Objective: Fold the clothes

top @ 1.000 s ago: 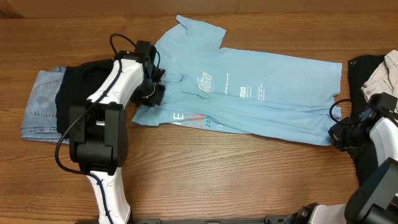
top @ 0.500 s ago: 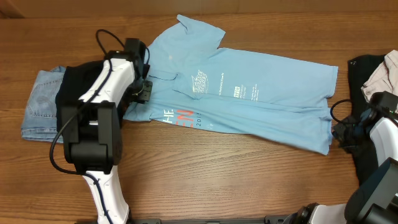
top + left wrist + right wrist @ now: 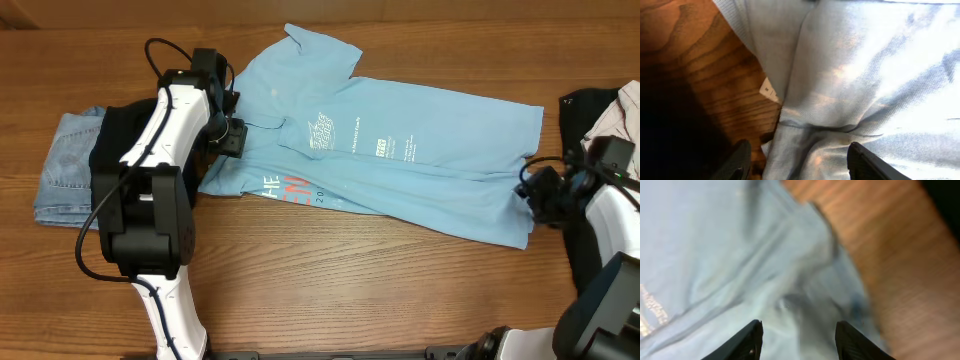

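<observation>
The clothes are one light blue T-shirt (image 3: 420, 170), lying flat across the table with a sleeve toward the far edge and print showing near the middle. My left gripper (image 3: 228, 140) sits at the shirt's left edge. In the left wrist view it (image 3: 800, 167) is open, and rumpled blue cloth (image 3: 865, 75) lies loose between the spread fingers, with a small white label (image 3: 769, 90) beside it. My right gripper (image 3: 528, 195) is at the shirt's right edge. The right wrist view shows it (image 3: 800, 342) open over blurred blue fabric (image 3: 715, 255), gripping nothing.
Folded jeans (image 3: 62, 170) with a black garment (image 3: 120, 135) on top lie at the left, under my left arm. At the right edge are a black garment (image 3: 590, 105) and a pale one (image 3: 622, 115). Bare wooden table (image 3: 350, 290) runs along the front.
Both grippers have opened and let go of the shirt. The shirt slid left and settled flat. My left arm moved left and back; my right gripper moved back along the shirt's edge.
</observation>
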Robot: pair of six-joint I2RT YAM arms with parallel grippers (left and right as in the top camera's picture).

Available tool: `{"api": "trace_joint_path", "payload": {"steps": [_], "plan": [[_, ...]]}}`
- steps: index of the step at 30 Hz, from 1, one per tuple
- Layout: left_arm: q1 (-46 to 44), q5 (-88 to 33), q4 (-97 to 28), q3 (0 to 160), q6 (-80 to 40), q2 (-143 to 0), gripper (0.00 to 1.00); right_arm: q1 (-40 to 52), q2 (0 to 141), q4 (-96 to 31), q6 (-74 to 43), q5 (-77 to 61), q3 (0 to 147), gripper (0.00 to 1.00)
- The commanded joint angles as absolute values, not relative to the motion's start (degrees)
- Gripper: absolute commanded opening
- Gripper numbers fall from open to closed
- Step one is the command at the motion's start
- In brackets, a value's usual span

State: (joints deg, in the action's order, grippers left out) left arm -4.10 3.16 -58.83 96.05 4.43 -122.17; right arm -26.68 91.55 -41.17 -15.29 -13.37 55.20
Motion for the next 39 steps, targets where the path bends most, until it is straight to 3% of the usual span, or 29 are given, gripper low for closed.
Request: {"api": "trace_joint_path", "payload": {"steps": [1, 6, 9, 10, 17, 25, 31, 33, 35, 36, 39], "plan": [[-4.1, 1.8, -58.7, 97.3, 5.2, -122.1, 0.64, -24.3, 94.7, -39.8, -14.8, -14.4, 55.5, 0.47], [-4.1, 1.8, -58.7, 97.3, 5.2, -122.1, 0.64, -23.4, 98.9, -39.0, -15.9, -12.9, 55.5, 0.33], [-4.1, 1.5, -58.7, 97.3, 5.2, -122.1, 0.64, -23.4, 99.0, -38.7, -16.5, -12.6, 55.6, 0.08], [-4.1, 1.4, -58.7, 97.3, 5.2, -122.1, 0.64, -23.4, 98.7, -38.8, -16.4, -12.7, 55.8, 0.04], [-4.2, 1.4, -58.7, 97.3, 5.2, -122.1, 0.64, -23.4, 92.7, -42.4, -14.9, -12.7, 59.7, 0.04], [-4.2, 1.4, -58.4, 97.3, 5.6, -122.1, 0.64, -23.4, 91.7, -37.8, -15.0, -12.7, 60.1, 0.04], [-4.2, 1.4, -58.3, 97.3, 5.6, -122.1, 0.64, -23.4, 93.1, -32.9, -15.2, -11.4, 60.1, 0.14], [-4.1, 1.4, -58.3, 97.3, 5.6, -122.1, 0.64, -23.4, 93.8, -33.2, -15.2, -11.3, 60.1, 0.42], [-4.2, 1.4, -58.4, 97.3, 5.6, -122.1, 0.65, -23.5, 94.0, -34.5, -15.1, -9.8, 60.1, 0.48], [-4.1, 1.4, -58.5, 97.3, 5.6, -122.1, 0.66, -23.9, 93.9, -35.5, -15.2, -8.8, 60.1, 0.57], [-4.2, 0.9, -59.1, 97.3, 5.7, -122.1, 0.68, -25.6, 93.9, -40.8, -17.7, -8.9, 60.1, 0.59]]}}
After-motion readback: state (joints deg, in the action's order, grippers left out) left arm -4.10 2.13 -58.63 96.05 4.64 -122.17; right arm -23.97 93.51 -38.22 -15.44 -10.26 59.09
